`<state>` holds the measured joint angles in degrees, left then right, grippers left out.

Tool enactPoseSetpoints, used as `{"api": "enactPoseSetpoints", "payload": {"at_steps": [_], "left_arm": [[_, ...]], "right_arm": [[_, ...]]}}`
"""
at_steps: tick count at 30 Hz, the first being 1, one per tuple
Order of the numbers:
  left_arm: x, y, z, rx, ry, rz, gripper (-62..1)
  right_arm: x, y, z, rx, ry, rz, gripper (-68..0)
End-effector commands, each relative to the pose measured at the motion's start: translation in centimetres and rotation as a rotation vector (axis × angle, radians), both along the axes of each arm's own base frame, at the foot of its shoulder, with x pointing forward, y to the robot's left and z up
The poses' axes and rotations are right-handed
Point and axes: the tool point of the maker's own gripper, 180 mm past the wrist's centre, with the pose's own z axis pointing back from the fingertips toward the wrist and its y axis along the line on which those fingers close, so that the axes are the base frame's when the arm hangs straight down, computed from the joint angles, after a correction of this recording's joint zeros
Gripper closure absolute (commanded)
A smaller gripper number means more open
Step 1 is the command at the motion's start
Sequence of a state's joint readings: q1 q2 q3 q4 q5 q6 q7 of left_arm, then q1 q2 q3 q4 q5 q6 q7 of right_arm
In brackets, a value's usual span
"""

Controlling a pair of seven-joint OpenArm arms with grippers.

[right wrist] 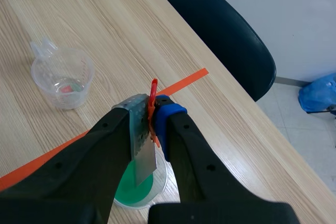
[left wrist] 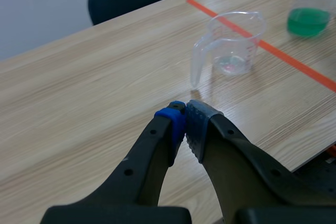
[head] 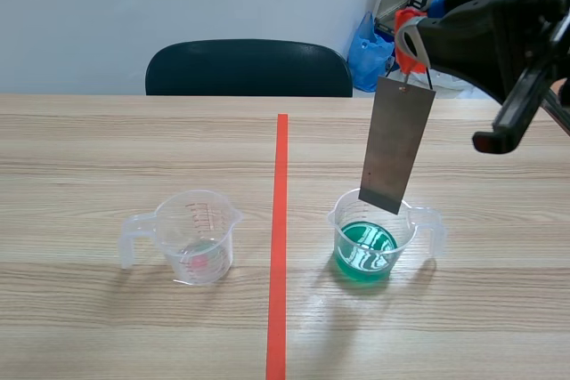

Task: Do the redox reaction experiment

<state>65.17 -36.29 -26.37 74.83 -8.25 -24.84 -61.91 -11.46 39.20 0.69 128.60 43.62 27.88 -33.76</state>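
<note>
A grey metal plate hangs upright from an orange-red clip. My right gripper is raised at the right and shut on that clip. The plate's lower edge sits about level with the rim of a clear beaker of green liquid, above the liquid. In the right wrist view the clip is pinched between my fingers, with the plate dropping toward the green beaker. A second clear beaker, nearly empty, stands left of the tape. My left gripper is shut on nothing, well short of that beaker.
An orange-red tape line runs down the middle of the wooden table. A dark chair stands behind the far edge. A blue bag lies on the floor beyond it. The left arm does not show in the scene view.
</note>
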Motion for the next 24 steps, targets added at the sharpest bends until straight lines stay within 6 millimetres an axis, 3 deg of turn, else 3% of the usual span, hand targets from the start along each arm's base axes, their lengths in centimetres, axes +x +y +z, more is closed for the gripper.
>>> {"api": "enactPoseSetpoints", "payload": {"at_steps": [1, 6, 14, 24], "left_arm": [[1.6, -0.7, 0.8, -0.056, -0.020, -0.048, -3.1], [5.8, -2.8, 1.7, -0.174, 0.010, -0.189, -3.1], [11.3, -8.3, 0.6, -0.168, 0.047, -0.370, -3.1], [13.6, -18.7, -1.5, -0.209, 0.106, -0.593, -2.9]], "right_arm": [[0.1, 0.1, 1.1, 0.012, -0.032, 0.003, -0.6], [0.0, 0.1, 1.1, 0.016, -0.030, 0.005, -0.6], [0.0, 0.2, 1.1, 0.017, -0.030, 0.005, -0.6], [0.0, 0.2, 1.1, 0.017, -0.030, 0.005, -0.6]]}}
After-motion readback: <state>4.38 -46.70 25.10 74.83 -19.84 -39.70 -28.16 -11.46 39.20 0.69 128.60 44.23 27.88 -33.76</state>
